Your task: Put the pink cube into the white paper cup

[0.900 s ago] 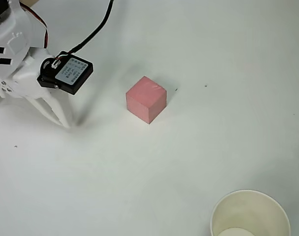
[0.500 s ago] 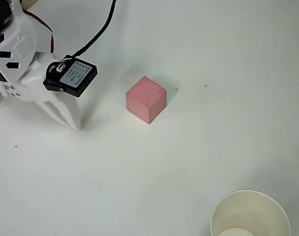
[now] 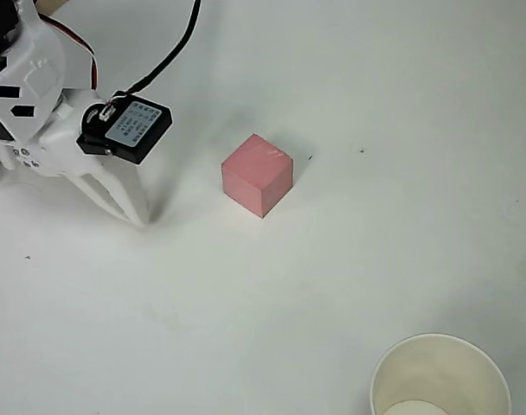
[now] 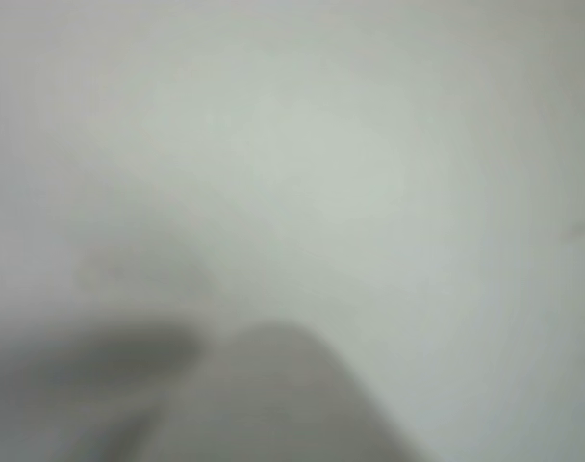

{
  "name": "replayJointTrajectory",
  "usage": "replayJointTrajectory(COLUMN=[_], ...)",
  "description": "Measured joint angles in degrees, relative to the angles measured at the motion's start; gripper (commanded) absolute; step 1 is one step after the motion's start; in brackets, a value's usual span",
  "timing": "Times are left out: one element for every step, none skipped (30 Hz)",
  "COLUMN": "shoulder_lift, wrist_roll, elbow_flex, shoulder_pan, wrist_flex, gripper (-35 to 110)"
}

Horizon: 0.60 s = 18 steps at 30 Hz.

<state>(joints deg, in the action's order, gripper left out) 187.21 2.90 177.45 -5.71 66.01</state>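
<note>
While your white gripper (image 3: 133, 212) points its fingers down at the table (image 3: 401, 104) at the overhead view's left edge, you cannot tell whether they are apart or together. One pink cube (image 3: 257, 175), matte and sharp-edged, sits near it to the right, untouched. One white paper cup (image 3: 440, 376) stands well beyond, lower right, upright.
</note>
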Motion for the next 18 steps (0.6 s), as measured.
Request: replayJointTrajectory(shoulder_lift=[0.4,0.6,0.7,0.8,0.9,0.9,0.9,0.8,-0.1,-1.9,-4.5,-7.7,-11.8,-16.3,-21.2,-25.8,-29.8,-33.4], wrist_roll=[-0.1,0.0,-0.3,-0.6,-1.0,-0.9,-1.2,-1.5,-1.8,-1.8,-1.8,-1.5,-1.3,-1.1,-1.1,-1.1,-1.1,-1.3], elbow_flex=[0.0,-0.1,-0.4,-0.4,-0.4,-0.4,-0.7,-1.1,-1.7,-2.9,-4.5,-6.7,-9.3,-12.5,-16.0,-19.8,-23.5,-27.2], shoulder_pan=[-0.9,-1.8,-2.1,-2.3,-2.9,-3.7,-4.0,-4.0,-4.4,-5.0,-5.5,-6.0,-6.4,-6.9,-7.6,-8.1,-8.5,-8.9], wrist_flex=[0.0,0.0,0.0,0.0,0.0,0.0,0.0,0.0,0.0,0.0,0.0,0.0,0.0,0.0,0.0,0.0,0.0,0.0], gripper=[0,0,0,0,0,0,0,0,0,0,0,0,0,0,0,0,0,0])
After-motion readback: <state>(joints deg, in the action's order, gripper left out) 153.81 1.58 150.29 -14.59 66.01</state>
